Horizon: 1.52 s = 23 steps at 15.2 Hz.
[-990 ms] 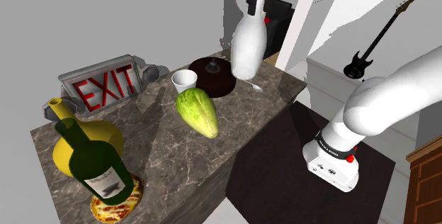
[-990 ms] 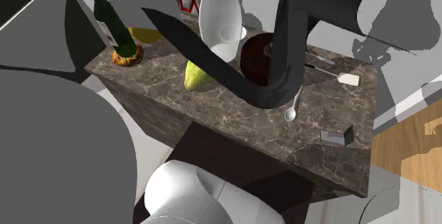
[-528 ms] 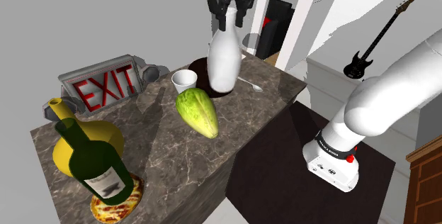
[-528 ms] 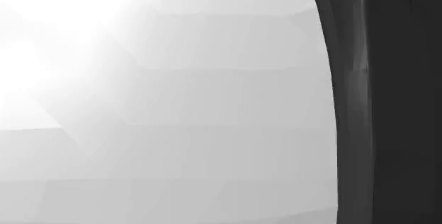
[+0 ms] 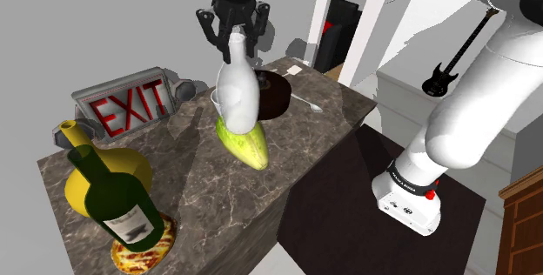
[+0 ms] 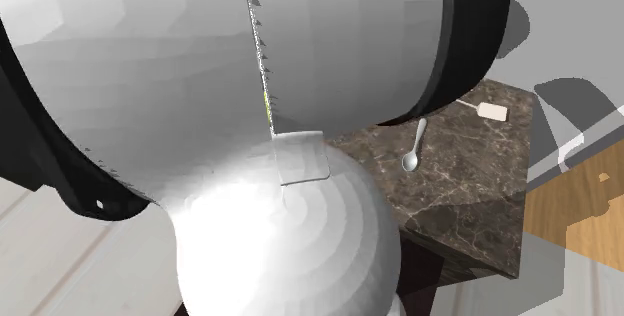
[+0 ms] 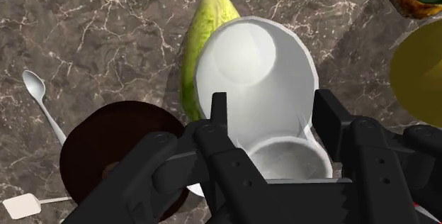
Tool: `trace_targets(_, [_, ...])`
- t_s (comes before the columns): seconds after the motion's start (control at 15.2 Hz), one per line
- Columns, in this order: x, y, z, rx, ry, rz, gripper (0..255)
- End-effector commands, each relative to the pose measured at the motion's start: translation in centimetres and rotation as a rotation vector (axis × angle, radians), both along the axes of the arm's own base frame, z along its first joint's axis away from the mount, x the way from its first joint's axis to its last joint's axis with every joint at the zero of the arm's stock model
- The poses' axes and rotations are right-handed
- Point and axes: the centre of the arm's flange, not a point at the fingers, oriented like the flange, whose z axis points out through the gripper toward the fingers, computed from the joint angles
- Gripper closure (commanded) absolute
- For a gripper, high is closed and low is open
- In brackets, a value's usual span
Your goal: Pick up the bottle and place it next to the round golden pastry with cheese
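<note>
A white bottle [image 5: 237,95] is held by its narrow neck in the black pincer [image 5: 233,36]. The fingers are closed to a narrow gap on either side of the neck, and the bottle is hung upright in the air above the counter [image 5: 313,130]. In the shoulder view a green leafy vegetable [image 5: 251,147] is seen just below it at 6 o'clock, a dark round lid with a knob at 3 o'clock and an EXIT sign [image 5: 130,103] at 9 o'clock. In the wrist view the wide body of the bottle [image 7: 255,74] is seen beyond the pincer [image 7: 275,116], over the vegetable [image 7: 202,24].

The round golden pastry [image 5: 139,254] lies well apart, at about 7 o'clock from the bottle, with a green wine bottle [image 5: 113,197] standing on it and a yellow vessel [image 5: 94,173] just beside it at 11 o'clock.

The bottle is judged to be stiff, smooth and probably breakable, with most of its weight low in the broad body. Held at the neck, it can be expected to swing on quick moves and to slide if the grip is loosened. The flare below the neck is judged a sound stop, so the hold there should be kept. Bare counter at 3 o'clock of the pastry is judged the safest spot, and a slow, upright set-down is advised
</note>
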Motion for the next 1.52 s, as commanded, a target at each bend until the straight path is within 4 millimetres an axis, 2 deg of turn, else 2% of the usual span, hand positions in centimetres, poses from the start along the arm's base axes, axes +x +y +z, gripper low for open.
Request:
trace_targets(0.0, [1.0, 2.2, -1.2, 0.001, 0.0, -0.002, 255])
trace_targets(0.86, [6.0, 17.3, -8.2, 0.001, 0.0, -0.002, 255])
trace_targets(1.45, [6.0, 17.3, -12.9, 0.001, 0.0, -0.002, 255])
